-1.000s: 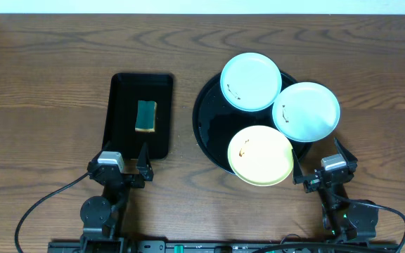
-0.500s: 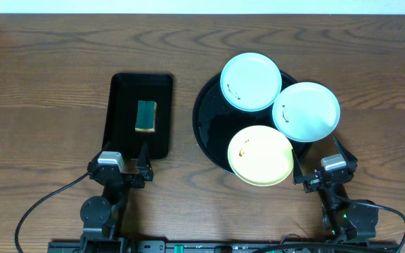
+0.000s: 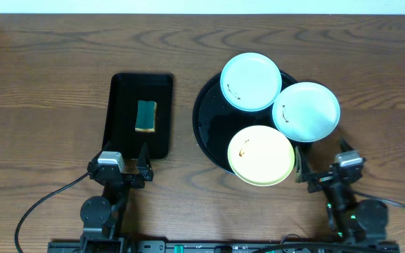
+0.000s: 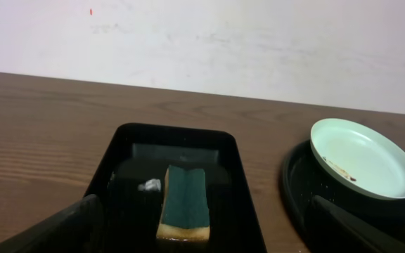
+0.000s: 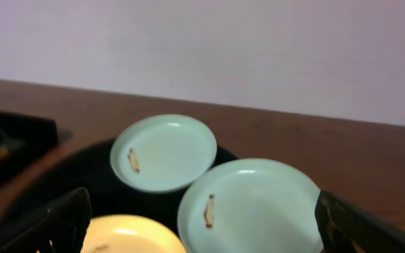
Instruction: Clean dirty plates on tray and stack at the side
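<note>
Lying on tray (image 3: 213,126) at right: three smudged plates (image 3: 261,155). Parked near: left gripper (image 3: 121,160), right gripper (image 3: 322,166), both spread, empty.

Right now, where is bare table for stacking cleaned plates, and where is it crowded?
Bare wood: left of the rectangular tray, the strip behind both trays, and the area right of the right mint plate. The gap to the round tray is narrow. Crowded: its right side, with the far mint plate and yellow plate too.
</note>
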